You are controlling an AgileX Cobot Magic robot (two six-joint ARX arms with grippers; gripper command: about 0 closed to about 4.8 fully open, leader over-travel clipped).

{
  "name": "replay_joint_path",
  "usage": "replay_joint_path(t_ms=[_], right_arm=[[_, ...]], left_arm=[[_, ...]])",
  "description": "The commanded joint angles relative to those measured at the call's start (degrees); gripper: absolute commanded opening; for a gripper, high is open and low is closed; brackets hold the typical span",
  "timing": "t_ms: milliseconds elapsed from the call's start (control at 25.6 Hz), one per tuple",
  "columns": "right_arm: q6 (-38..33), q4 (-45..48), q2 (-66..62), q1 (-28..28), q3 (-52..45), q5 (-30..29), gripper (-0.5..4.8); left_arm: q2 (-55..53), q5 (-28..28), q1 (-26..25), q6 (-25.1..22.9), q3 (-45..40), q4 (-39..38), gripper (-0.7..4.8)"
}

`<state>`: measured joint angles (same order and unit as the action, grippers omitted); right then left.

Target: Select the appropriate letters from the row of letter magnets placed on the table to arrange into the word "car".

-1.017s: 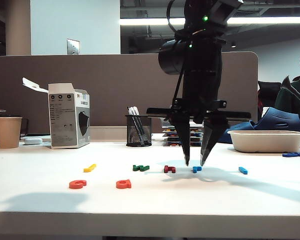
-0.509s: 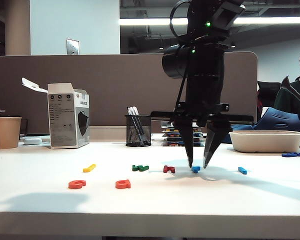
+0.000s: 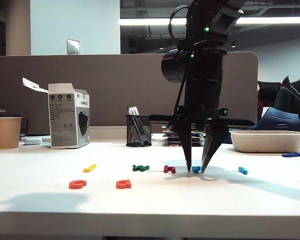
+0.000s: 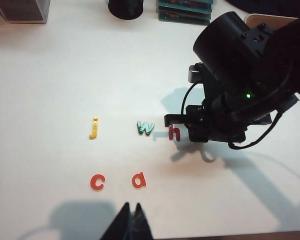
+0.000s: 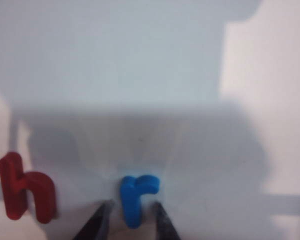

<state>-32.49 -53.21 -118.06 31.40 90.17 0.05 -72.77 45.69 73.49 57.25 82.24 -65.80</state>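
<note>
From outside, my right gripper (image 3: pixel 196 169) straddles the blue r (image 3: pixel 196 169), jaws open, tips at the table (image 3: pixel 150 205). The left gripper (image 4: pixel 130 225) (shut) waits high above the table. Wrist-on: I should close squarely on r's (image 5: pixel 136 197) stem, clear of the h (image 5: pixel 26 193).

An office: a brown fabric partition wall (image 3: pixel 115 90) backs the white desk (image 3: pixel 150 200), with a black mesh pen cup (image 3: pixel 138 131) and ceiling strip lights (image 3: pixel 155 21).

white table (image 3: pixel 155 200); letter magnets (image 3: pixel 140 168), paper cup (image 3: pixel 8 132), beige tray (image 3: pixel 266 141)
</note>
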Motion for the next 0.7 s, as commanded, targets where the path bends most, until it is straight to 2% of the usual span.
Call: replay_joint_path(t_ms=[39,274,391,509,587,704], right_arm=[[-0.3,0.2,-0.7,0.0,0.0,-0.3,1.16],[-0.2,-0.3,-0.7,0.0,0.0,0.0,1.01],[-0.2,0.0,-0.7,0.0,0.0,0.0,0.51],[-0.2,0.4,-0.8,0.0,0.0,0.0,0.41],[-0.2,0.4,-0.9,0.0,0.0,0.0,-0.10],[-0.2,0.3,-0.9,0.0,0.0,0.0,-0.09]], left_arm=[[0.1,0.6,0.0,-0.2,0.1,-0.1,-0.05],[0.1,0.6,0.0,-0.2,0.1,-0.1,-0.05],[0.1,0.6,0.0,-0.2,0.1,-0.1,-0.05],[0.1,0.6,0.0,-0.2,0.1,-0.1,-0.05],[0.1,0.6,0.0,-0.2,0.1,-0.1,-0.05],[0.1,0.6,0.0,-0.2,0.1,-0.1,-0.05]])
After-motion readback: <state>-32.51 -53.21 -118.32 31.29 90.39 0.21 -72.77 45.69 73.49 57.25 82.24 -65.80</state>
